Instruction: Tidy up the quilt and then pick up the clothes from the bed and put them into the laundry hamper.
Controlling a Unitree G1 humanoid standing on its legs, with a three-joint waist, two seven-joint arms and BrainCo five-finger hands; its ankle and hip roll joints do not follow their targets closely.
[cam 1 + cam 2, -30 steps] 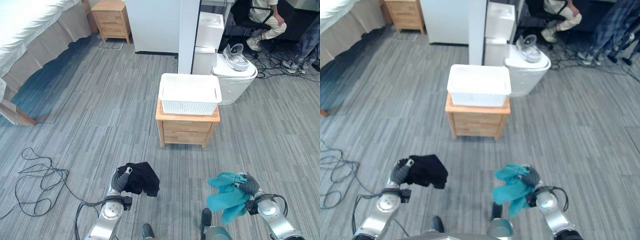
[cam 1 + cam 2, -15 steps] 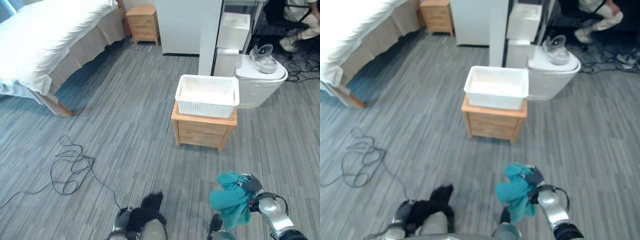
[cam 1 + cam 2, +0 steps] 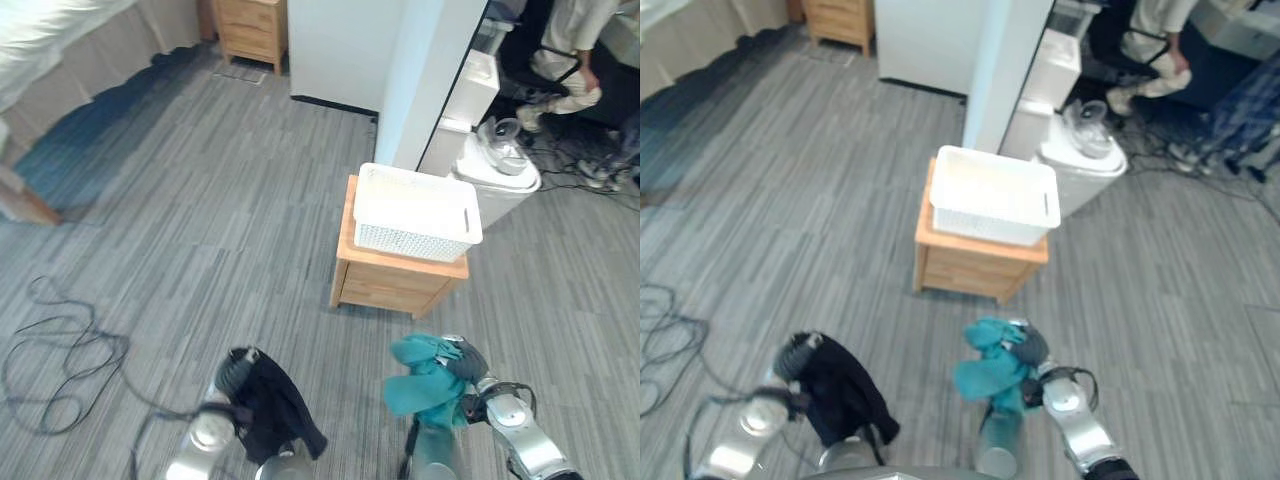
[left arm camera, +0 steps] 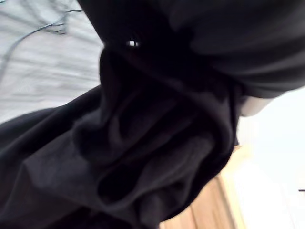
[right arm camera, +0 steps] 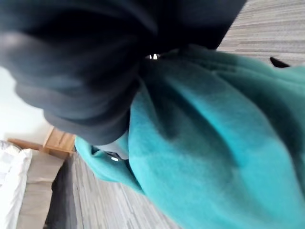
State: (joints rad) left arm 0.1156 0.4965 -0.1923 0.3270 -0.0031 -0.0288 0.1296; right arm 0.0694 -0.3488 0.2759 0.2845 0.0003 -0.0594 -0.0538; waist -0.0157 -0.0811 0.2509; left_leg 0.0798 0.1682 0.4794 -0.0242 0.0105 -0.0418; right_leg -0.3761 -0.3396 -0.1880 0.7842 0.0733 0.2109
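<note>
Grey striped carpet floor (image 3: 200, 230) runs from the robot's arms out to the far walls. Nearest, low on the left, the left hand (image 3: 236, 370) is closed round a crumpled black garment (image 3: 272, 410), which hangs down from it in dark folds; the left wrist view shows the same bunched cloth close up. Low on the right, the right hand (image 3: 468, 362) is clenched on a bunched teal fleece garment (image 3: 425, 380) that droops to its left, well apart from the black one. Beyond both hands, a small light wooden bedside cabinet (image 3: 395, 282) stands on the carpet, and on its top sits the white perforated plastic laundry hamper (image 3: 414, 212), rectangular and open-topped, with neither garment in it. Just beyond the cabinet, to the right, is a round white appliance (image 3: 495, 175) beside a white pillar (image 3: 425, 70). At the far left lies the edge of a bed with a white quilt (image 3: 50, 30); a second wooden nightstand (image 3: 252, 28) stands by the far wall. A seated person (image 3: 570, 50) shows at far right.
</note>
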